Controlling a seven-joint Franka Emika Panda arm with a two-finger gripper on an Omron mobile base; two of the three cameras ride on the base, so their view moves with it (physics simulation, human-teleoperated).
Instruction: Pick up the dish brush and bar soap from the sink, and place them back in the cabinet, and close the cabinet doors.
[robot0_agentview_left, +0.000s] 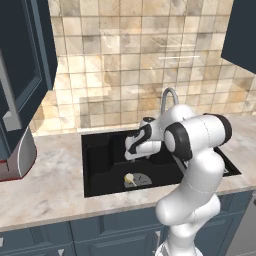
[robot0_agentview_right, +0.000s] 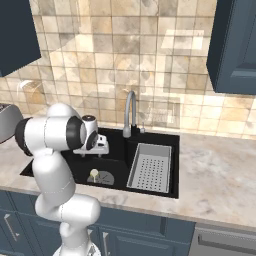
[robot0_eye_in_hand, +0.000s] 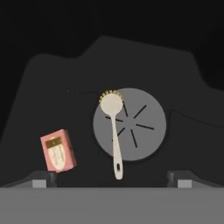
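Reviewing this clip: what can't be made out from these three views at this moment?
- Bar soap: hidden in both base views by the sink's front edge.
- Dish brush: base views show just its head and part of its handle.
- Cabinet: interior cut off by the left base view's edge.
- Hand: fingertips barely visible.

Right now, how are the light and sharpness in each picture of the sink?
Hand view: dim basin, yet the dish brush and bar soap stand out sharply on the sink floor. Left base view: evenly lit, slightly soft. Right base view: pale glare patches on the wall tiles.
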